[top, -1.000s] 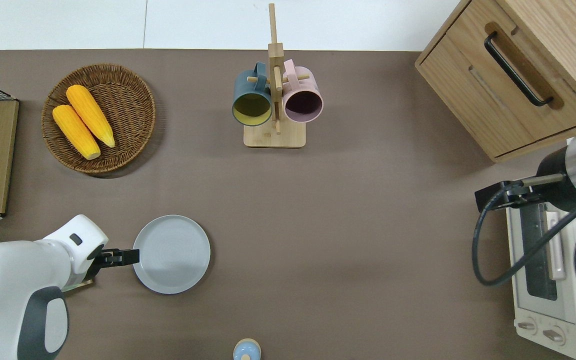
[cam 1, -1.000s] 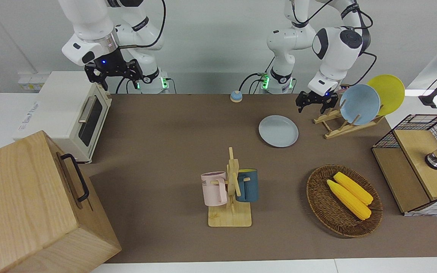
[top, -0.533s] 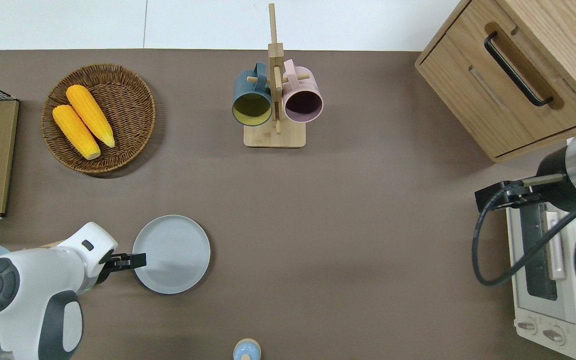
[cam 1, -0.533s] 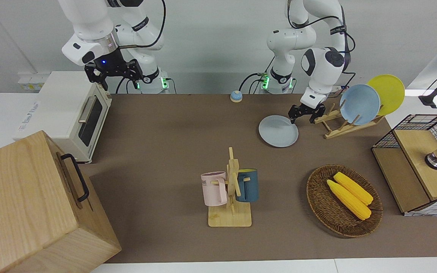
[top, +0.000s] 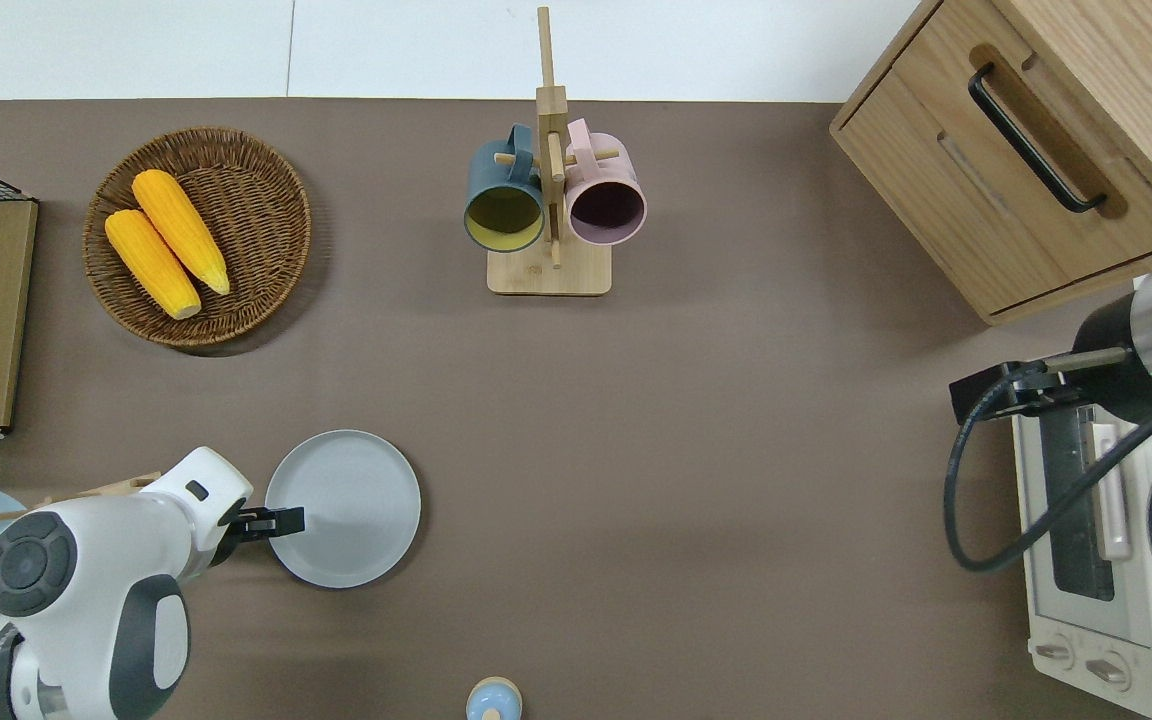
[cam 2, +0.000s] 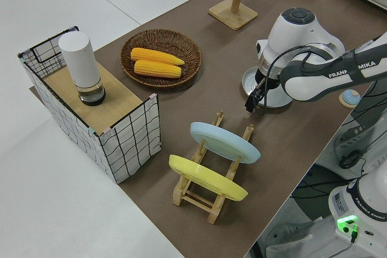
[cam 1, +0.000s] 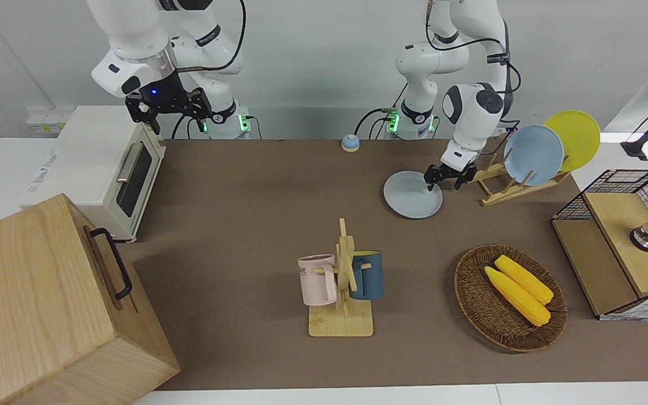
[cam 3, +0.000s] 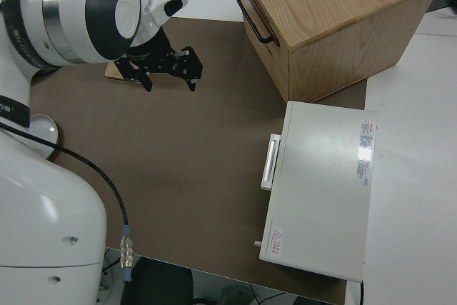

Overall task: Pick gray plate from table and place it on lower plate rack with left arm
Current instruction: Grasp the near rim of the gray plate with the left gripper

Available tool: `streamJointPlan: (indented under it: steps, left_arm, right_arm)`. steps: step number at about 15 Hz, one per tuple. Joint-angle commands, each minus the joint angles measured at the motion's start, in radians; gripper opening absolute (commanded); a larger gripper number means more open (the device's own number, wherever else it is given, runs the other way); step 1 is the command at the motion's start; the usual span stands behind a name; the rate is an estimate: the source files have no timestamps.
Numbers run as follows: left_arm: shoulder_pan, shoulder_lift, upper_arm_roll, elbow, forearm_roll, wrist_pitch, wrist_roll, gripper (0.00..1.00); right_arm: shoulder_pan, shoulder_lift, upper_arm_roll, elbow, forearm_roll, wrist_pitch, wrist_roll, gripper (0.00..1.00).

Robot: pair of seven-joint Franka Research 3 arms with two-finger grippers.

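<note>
The gray plate (cam 1: pixel 411 197) (top: pixel 346 505) lies flat on the brown mat, beside the lower plate rack (cam 1: pixel 505 188) (cam 2: pixel 210 193). The rack holds a light blue plate (cam 1: pixel 533 154) and a yellow plate (cam 1: pixel 574 138); the pegs at its end toward the gray plate (cam 1: pixel 478 173) hold nothing. My left gripper (cam 1: pixel 444 181) (top: pixel 274 521) is open and low over the gray plate's rim on the rack's side, one finger over the plate and one outside it. It also shows in the left side view (cam 2: pixel 254 97). My right gripper (cam 1: pixel 171 115) (cam 3: pixel 168 75) is open and parked.
A wooden mug stand (cam 1: pixel 342 281) with a pink and a blue mug stands mid-table. A wicker basket (cam 1: pixel 473 292) holds two corn cobs. A wire-sided box (cam 1: pixel 611 247), a toaster oven (cam 1: pixel 104 169), a wooden cabinet (cam 1: pixel 48 304) and a small blue bell (cam 1: pixel 350 143) ring the mat.
My left gripper has come down from beside the rack and moved onto the gray plate's rim. The plate has not moved. The right arm is still.
</note>
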Motion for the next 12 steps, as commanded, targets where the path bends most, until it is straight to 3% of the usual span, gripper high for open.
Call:
streamJointPlan:
  steps: [1, 4, 5, 9, 12]
  left_arm:
    - [-0.007, -0.001, -0.002, -0.019, -0.011, 0.033, -0.013, 0.75]
    - [-0.007, 0.004, -0.002, -0.019, -0.011, 0.037, -0.014, 0.28]
    - [-0.007, 0.005, -0.004, -0.019, -0.009, 0.039, -0.020, 0.19]
    - [-0.014, 0.022, -0.012, -0.019, -0.001, 0.060, -0.053, 0.00]
    - [-0.014, 0.025, -0.013, -0.018, -0.001, 0.062, -0.059, 0.00]
  right_arm:
    - [-0.024, -0.004, 0.021, 0.006, -0.006, -0.011, 0.012, 0.983]
    - [-0.024, -0.004, 0.021, 0.007, -0.006, -0.011, 0.012, 0.983]
    - [-0.024, -0.002, 0.021, 0.007, -0.006, -0.011, 0.012, 0.983]
    - [-0.024, -0.002, 0.021, 0.006, -0.006, -0.011, 0.012, 0.983]
    - [-0.024, -0.004, 0.020, 0.007, -0.006, -0.011, 0.012, 0.983]
